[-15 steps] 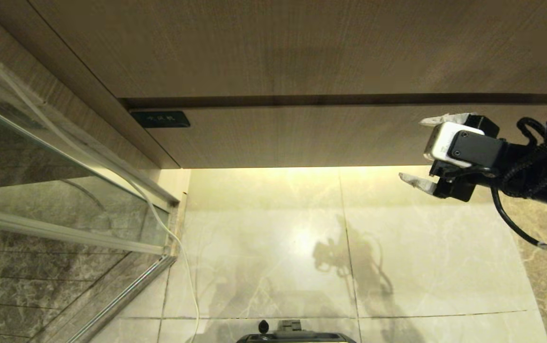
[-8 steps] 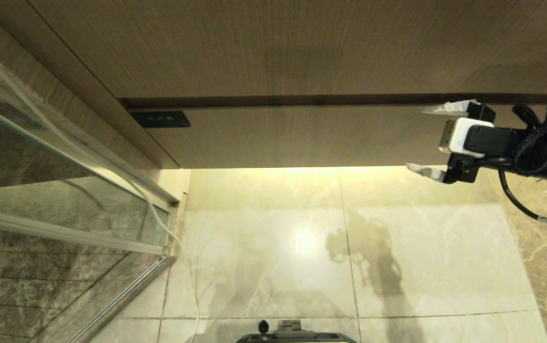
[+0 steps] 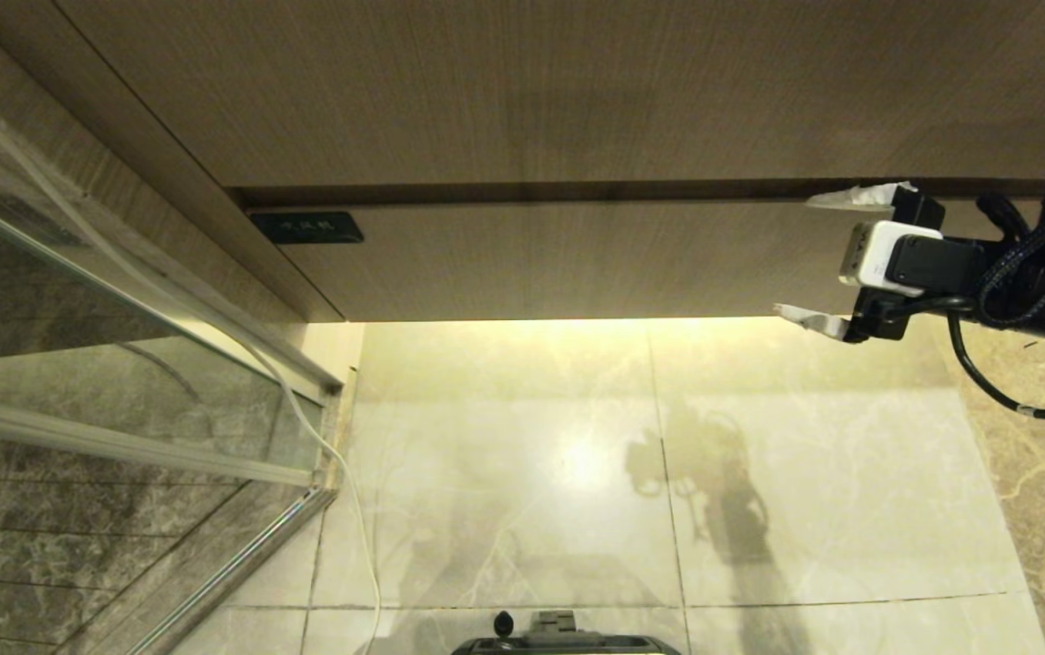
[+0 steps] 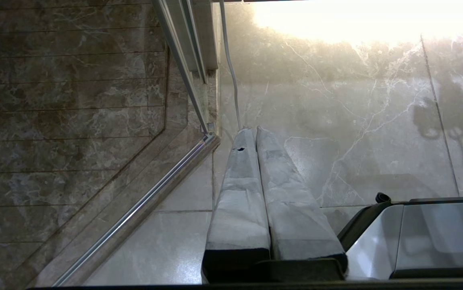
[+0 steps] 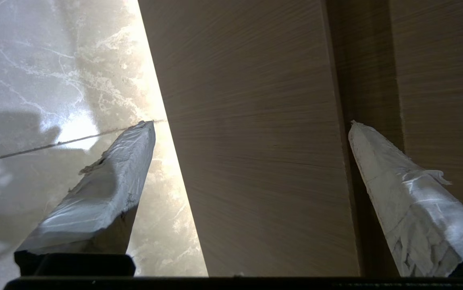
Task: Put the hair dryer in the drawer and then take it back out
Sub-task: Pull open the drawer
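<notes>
My right gripper point(image 3: 811, 257) stands with its fingers spread wide and nothing between them, held level against the right end of the drawer point(image 3: 577, 259). One taped fingertip point(image 5: 370, 151) sits at the dark groove along the drawer's top edge, the other point(image 5: 132, 139) at its lower lip, so the front panel lies between them, its long axis running off to my left. The drawer is shut, a flat, handleless slab of pale matte wood-grain. Below it, glossy marble floor point(image 3: 577, 455) catches a warm strip of light. My left gripper point(image 4: 255, 139) hangs low over that floor, well away from the drawer, its padded fingers pressed together, so the right is plainly the nearer one. The hair dryer shows in no view; I judge the drawer must be opened first.
</notes>
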